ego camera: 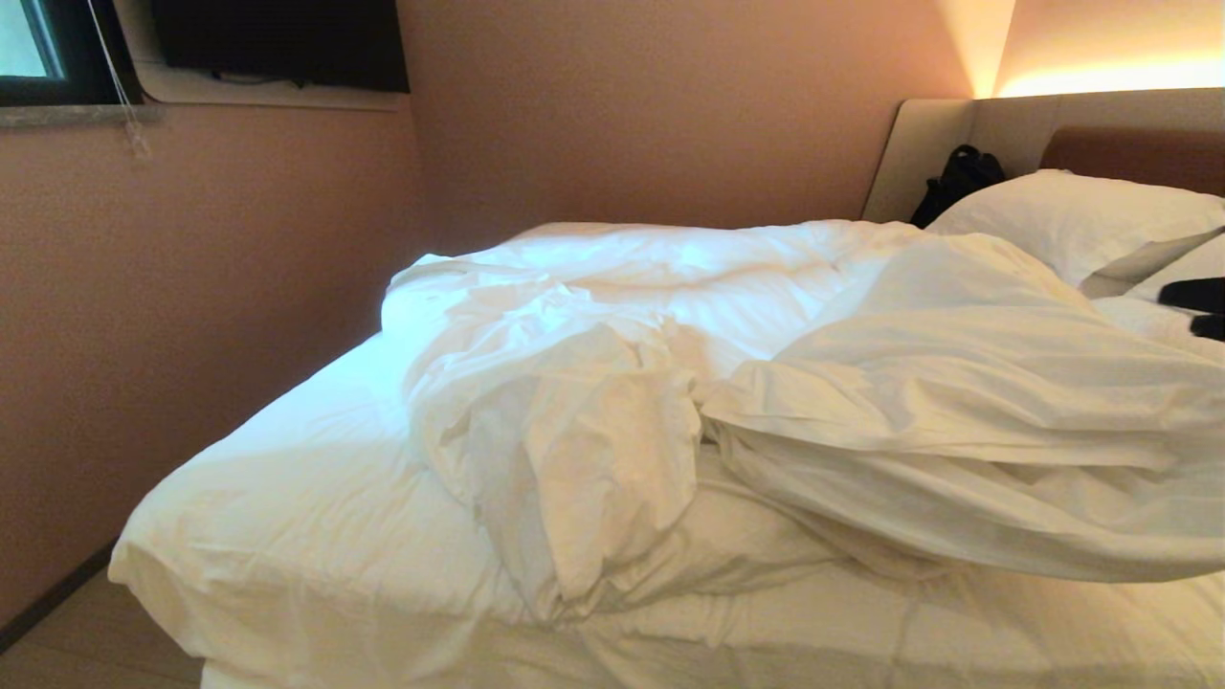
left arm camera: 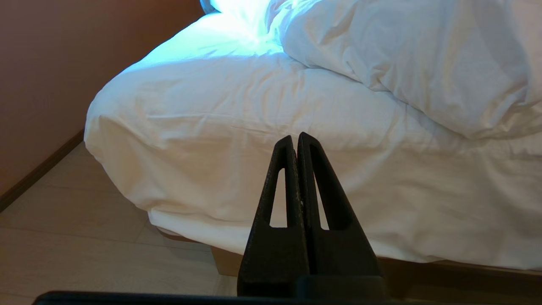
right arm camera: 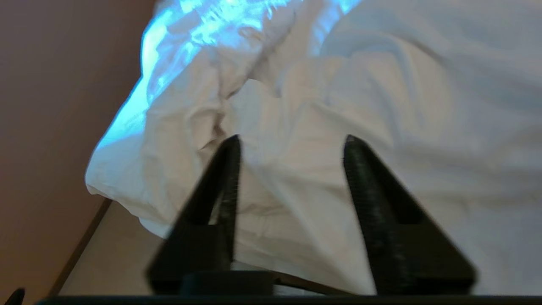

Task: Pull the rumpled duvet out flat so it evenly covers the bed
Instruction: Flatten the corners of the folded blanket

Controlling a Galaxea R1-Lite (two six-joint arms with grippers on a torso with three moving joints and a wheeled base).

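The duvet (ego camera: 861, 383) lies rumpled on the bed (ego camera: 306, 517), heaped toward the headboard side, with one bunched fold (ego camera: 574, 450) hanging toward the near edge. The foot end of the white sheet is bare. Only my right gripper shows in the head view. My left gripper (left arm camera: 295, 137) is shut and empty, held low in front of the mattress side (left arm camera: 233, 127), below the duvet (left arm camera: 423, 63). In the right wrist view my right gripper (right arm camera: 292, 142) stands open, its fingers apart in front of creased duvet cloth (right arm camera: 288, 106) with nothing between them.
A pink-brown wall (ego camera: 191, 287) runs close along the bed's far side and foot. Two pillows (ego camera: 1072, 220) and a black bag (ego camera: 957, 177) sit by the beige headboard (ego camera: 957, 124). Pale floor (left arm camera: 63, 237) shows beside the bed's tan base (left arm camera: 224, 260).
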